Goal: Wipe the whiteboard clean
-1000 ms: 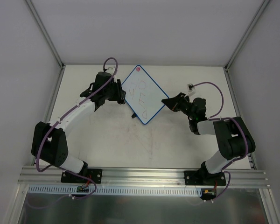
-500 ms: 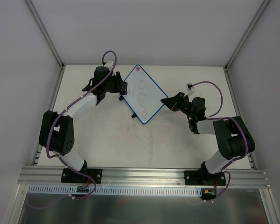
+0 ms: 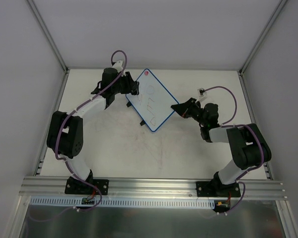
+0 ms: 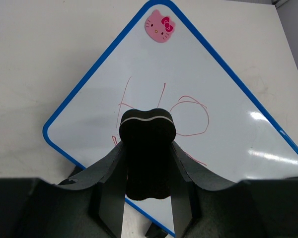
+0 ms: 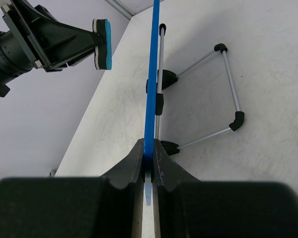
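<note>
The whiteboard (image 3: 153, 102) stands on one corner, blue-framed, with a pink sticker (image 4: 160, 26) at its far corner and red pen lines (image 4: 186, 116) across the middle. My left gripper (image 3: 133, 88) is shut on a black bone-shaped eraser (image 4: 147, 148), which faces the board's left side. In the right wrist view the eraser (image 5: 103, 37) sits a little way off the board face. My right gripper (image 5: 148, 151) is shut on the whiteboard's blue edge (image 5: 152, 74) at its right corner (image 3: 175, 109).
The board's wire stand (image 5: 228, 99) with black joints lies on the table behind the board. Grey enclosure walls (image 3: 20, 59) and metal posts (image 3: 47, 34) border the white table (image 3: 188, 148). A metal rail (image 3: 154, 186) runs along the near edge.
My left arm has swung toward the back of the table with the eraser, from the board's left edge toward its far corner. The right gripper and the board have stayed put.
</note>
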Action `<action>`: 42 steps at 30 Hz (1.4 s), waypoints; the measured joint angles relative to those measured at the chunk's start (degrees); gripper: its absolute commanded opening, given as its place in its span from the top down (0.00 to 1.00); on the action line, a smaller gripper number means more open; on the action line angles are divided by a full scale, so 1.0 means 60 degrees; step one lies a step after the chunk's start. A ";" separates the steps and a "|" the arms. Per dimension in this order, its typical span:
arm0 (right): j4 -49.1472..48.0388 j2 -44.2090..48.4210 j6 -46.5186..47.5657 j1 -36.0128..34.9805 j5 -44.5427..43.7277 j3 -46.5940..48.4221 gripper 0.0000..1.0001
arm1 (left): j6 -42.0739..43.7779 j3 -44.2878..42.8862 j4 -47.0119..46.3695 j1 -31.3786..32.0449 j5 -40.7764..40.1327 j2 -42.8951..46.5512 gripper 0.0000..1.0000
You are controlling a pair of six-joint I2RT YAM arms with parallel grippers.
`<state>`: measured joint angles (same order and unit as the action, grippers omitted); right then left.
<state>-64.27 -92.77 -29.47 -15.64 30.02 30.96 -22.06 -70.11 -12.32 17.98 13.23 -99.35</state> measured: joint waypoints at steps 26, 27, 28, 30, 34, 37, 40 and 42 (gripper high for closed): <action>0.0117 0.0000 0.0058 -0.0066 -0.0033 0.0109 1.00 | -0.0186 -0.1759 -0.0954 -0.0266 0.0499 -0.2707 0.89; 0.0117 0.0000 0.0062 -0.0069 -0.0033 0.0109 1.00 | -0.0186 -0.1789 -0.0965 -0.0266 0.0492 -0.2758 0.89; 0.0117 0.0000 0.0062 -0.0069 -0.0033 0.0109 1.00 | -0.0186 -0.1818 -0.0976 -0.0266 0.0481 -0.2805 0.89; 0.0142 -0.0004 0.0058 -0.0073 -0.0044 0.0117 1.00 | -0.0193 -0.1902 -0.0980 -0.0288 0.0484 -0.2932 0.89; 0.0182 -0.0084 0.0033 -0.0091 -0.0102 0.0178 1.00 | -0.0189 -0.2091 -0.0980 -0.0328 0.0492 -0.3093 0.89; 0.0193 -0.0120 0.0022 -0.0113 -0.0124 0.0215 1.00 | -0.0186 -0.2262 -0.0973 -0.0350 0.0652 -0.3209 0.90; 0.0229 -0.0127 0.0025 -0.0131 -0.0142 0.0244 1.00 | -0.0182 -0.2342 -0.0976 -0.0397 0.0965 -0.3264 0.91; 0.0277 -0.0142 0.0029 -0.0142 -0.0138 0.0299 1.00 | -0.0153 -0.2342 -0.1002 -0.0401 0.1053 -0.3264 0.91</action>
<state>-62.61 -93.62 -29.30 -16.49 29.19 32.75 -22.98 -84.16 -18.33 15.57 19.55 -118.93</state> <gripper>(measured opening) 0.096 0.335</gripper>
